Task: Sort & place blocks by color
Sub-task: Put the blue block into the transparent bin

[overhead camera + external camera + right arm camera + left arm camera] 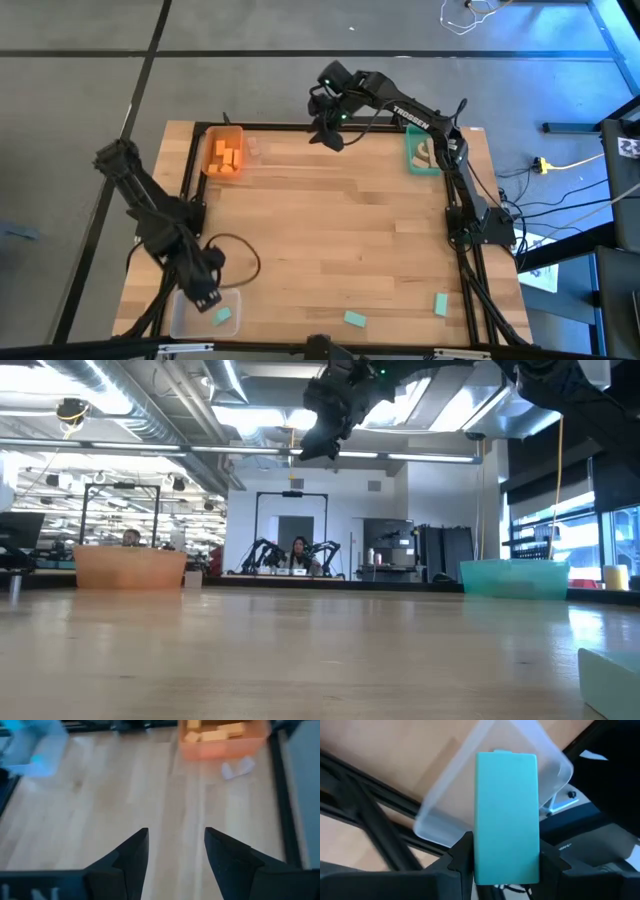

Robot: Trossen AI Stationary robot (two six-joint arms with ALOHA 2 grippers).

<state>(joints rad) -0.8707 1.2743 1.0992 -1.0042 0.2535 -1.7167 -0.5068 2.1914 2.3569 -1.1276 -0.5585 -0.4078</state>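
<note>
Teal block clamped in left end effector above clear bin.

White lettering reading "TROSSEN" runs along the right arm in the high view. No other text is legible.

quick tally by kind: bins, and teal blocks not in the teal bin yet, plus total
bins: 3 (orange bin, teal bin, clear bin)
teal blocks outside the teal bin: 4 (held teal block in the left tool, teal block in the clear bin, middle teal block and right teal block lying on the table)
total: 7
</note>
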